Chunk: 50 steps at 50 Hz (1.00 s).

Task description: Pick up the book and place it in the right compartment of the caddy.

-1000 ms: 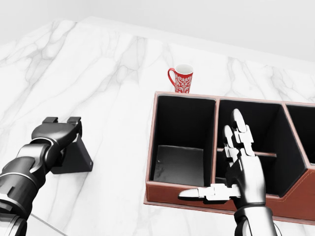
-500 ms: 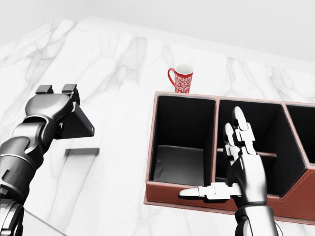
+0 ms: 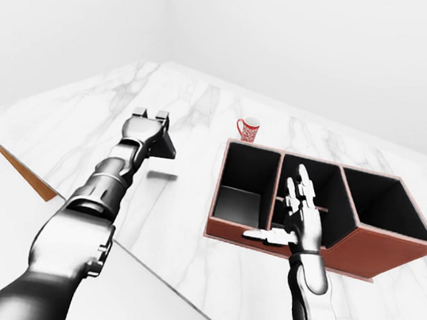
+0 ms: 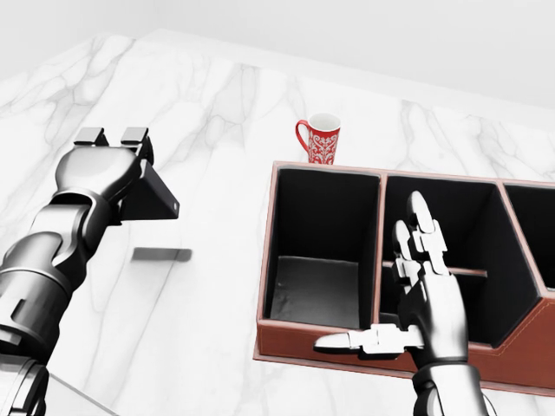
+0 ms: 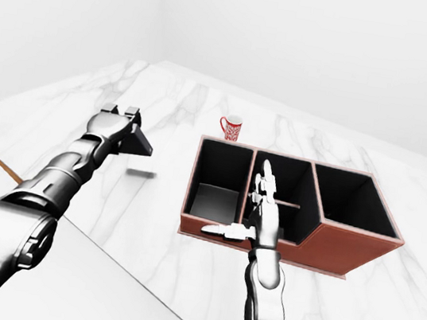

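Surface: white marble table (image 4: 217,130) bearing the brown caddy (image 3: 361,250).
Left hand (image 4: 104,169): raised above the table, fingers clamped on the dark book (image 4: 156,198), its shadow below.
Right hand (image 4: 421,299): fingers spread flat, empty, over the caddy's middle compartment.
Mug (image 4: 319,139): just past the caddy.

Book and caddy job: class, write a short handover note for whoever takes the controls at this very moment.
Left hand: fingers shut on the book, held clear above the marble table, its shadow on the surface below.
Right hand: open, empty, fingers spread over the caddy at its middle compartment.
Mug: stands on the table just beyond the caddy's left compartment.
Done: book picked up.
Left: carry it across the caddy and lower it into the right compartment; the open right hand may be in the way.
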Motion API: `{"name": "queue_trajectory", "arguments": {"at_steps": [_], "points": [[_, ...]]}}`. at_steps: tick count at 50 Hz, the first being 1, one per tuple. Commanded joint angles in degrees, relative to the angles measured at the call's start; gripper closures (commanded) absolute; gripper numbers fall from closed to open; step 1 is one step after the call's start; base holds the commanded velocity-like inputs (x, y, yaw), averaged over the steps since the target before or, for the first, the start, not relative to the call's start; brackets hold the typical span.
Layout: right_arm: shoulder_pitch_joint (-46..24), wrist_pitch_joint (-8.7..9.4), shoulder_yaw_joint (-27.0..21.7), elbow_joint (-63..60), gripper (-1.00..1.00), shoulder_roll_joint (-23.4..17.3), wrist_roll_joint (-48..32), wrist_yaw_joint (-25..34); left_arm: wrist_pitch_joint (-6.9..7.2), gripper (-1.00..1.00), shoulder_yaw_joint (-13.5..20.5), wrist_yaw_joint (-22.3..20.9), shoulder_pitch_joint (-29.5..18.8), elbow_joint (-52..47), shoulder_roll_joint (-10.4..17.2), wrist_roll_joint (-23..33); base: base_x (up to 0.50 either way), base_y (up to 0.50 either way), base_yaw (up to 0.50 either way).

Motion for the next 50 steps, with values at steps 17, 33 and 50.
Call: {"name": "queue_trajectory", "arguments": {"at_steps": [17, 33, 50], "points": [[0.31, 0.0, 0.16, -0.59, -1.0, 0.01, -0.84, -0.45, 0.0, 1.0, 5.98, -18.42, 3.17, -33.63, 0.98, -5.32, 0.0, 0.0, 0.0], [-0.28, 0.24, 0.05, -0.43, -1.0, -0.04, -1.5, -1.2, 0.0, 1.0, 7.21, -26.26, 1.53, -41.4, 2.27, -7.72, 0.0, 0.0, 0.0], [-5.49, 2.63, -1.21, -0.55, -1.0, -1.27, -5.4, -3.79, 0.0, 1.0, 7.72, -28.12, 5.96, -47.76, 1.39, -8.9, 0.0, 0.0, 0.0]]}}
